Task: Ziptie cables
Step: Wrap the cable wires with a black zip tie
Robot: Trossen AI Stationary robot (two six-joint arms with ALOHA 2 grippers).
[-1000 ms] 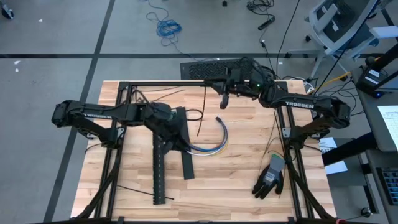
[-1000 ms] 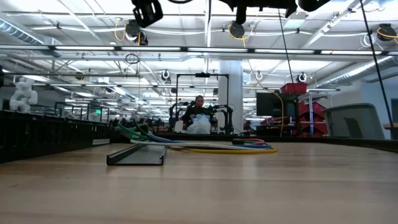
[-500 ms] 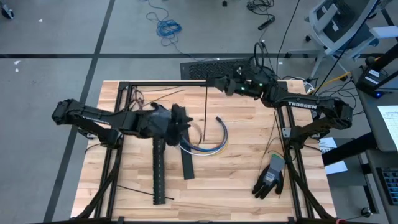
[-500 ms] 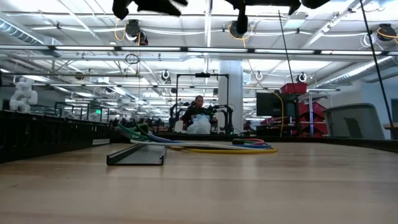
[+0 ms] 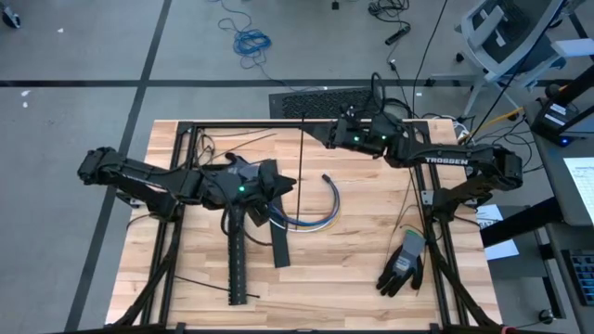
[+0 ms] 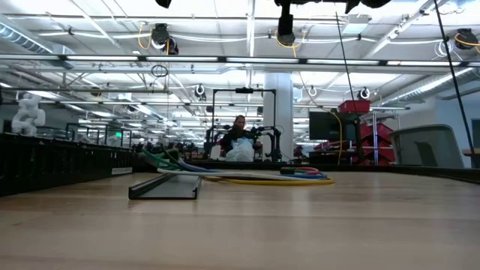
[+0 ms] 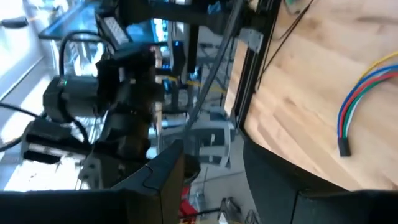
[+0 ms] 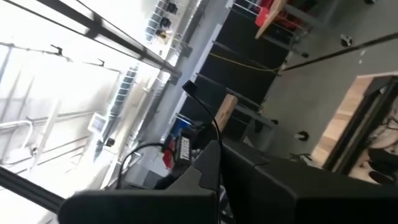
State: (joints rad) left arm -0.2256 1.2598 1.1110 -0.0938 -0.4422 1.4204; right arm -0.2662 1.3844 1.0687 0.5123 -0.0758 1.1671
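"TROSSEN" on right arm [image 5: 445, 159]. Right gripper [image 5: 320, 139] pinched on thin black strip [image 5: 305, 158], w/ left gripper [image 5: 283, 183] part-open nr cables [image 5: 316, 209] on desk [image 5: 362, 260].

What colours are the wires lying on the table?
The cables are yellow, blue, red, green and white; the left wrist view shows them best.

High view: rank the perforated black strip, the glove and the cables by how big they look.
1. Perforated black strip, the longest item, running down the table.
2. Cables, a curved bundle, shorter than the strip.
3. Glove, the most compact; close to the cables in spread, so that order is unsure.
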